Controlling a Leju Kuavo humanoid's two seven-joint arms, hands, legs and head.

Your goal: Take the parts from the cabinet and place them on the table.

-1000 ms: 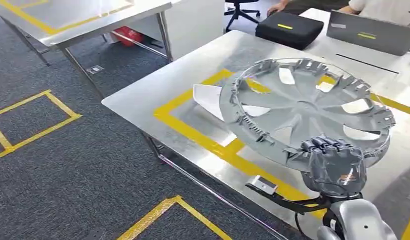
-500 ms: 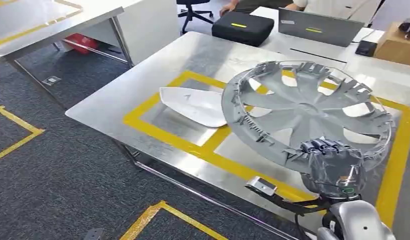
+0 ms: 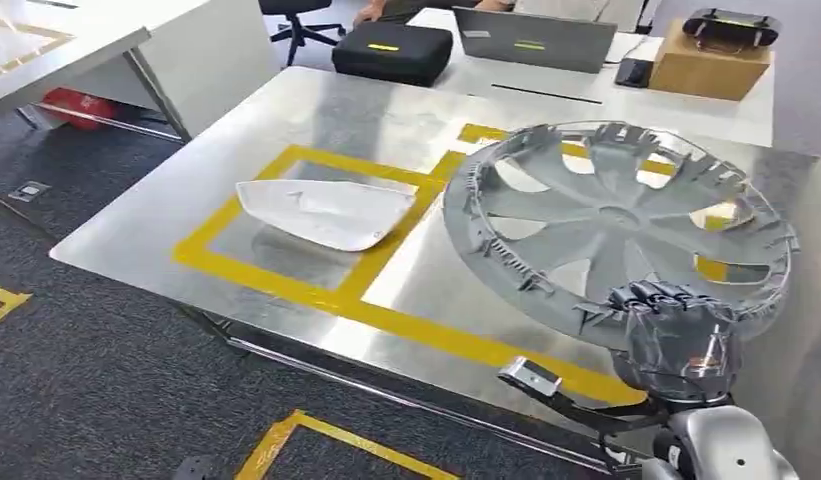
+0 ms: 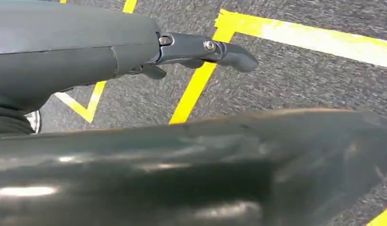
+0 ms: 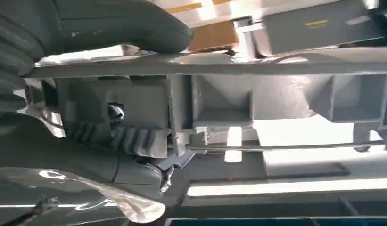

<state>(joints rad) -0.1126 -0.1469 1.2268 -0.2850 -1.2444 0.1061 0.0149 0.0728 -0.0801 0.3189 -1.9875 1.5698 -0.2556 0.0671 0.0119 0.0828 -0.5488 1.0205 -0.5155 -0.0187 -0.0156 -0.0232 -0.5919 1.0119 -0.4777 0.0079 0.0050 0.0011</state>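
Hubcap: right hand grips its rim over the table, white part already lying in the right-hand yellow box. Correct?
Not quite. The head view shows the white part in the left-hand yellow box. The rest holds: the right hand grips the hubcap rim over the table.

No text, brand name or number can be read anywhere. The nearest to a label are short yellow strips, too small to show any lettering: one on the lid of the black case at the far edge of the steel table, and one on the back of the grey laptop just beside that case. A small orange mark sits on the back of the right hand, blurred past reading.
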